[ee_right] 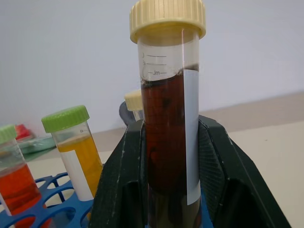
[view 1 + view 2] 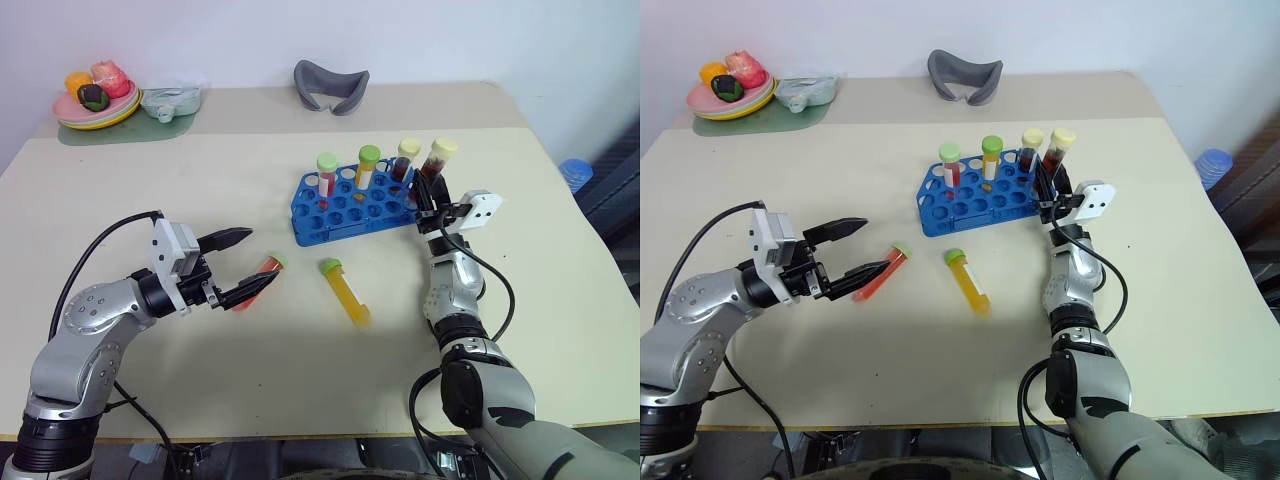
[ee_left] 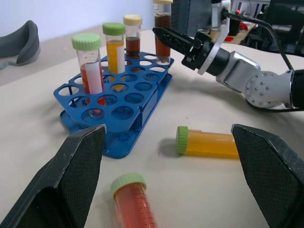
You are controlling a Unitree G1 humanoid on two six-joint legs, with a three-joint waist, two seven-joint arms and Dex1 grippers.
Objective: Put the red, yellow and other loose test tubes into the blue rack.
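The blue rack stands mid-table with three capped tubes upright in its back row. At the rack's right end my right gripper is shut on a dark brown-red tube with a pale yellow cap. It holds the tube upright over a corner hole; I cannot tell whether it is seated. The red tube lies on the table with its green cap towards the rack. My left gripper is open above the table, not yet around it. The yellow tube lies flat just right of it.
A plate of toy fruit on a green mat and a clear container sit at the back left. A grey curved object lies at the back middle. A blue bottle stands beyond the table's right edge.
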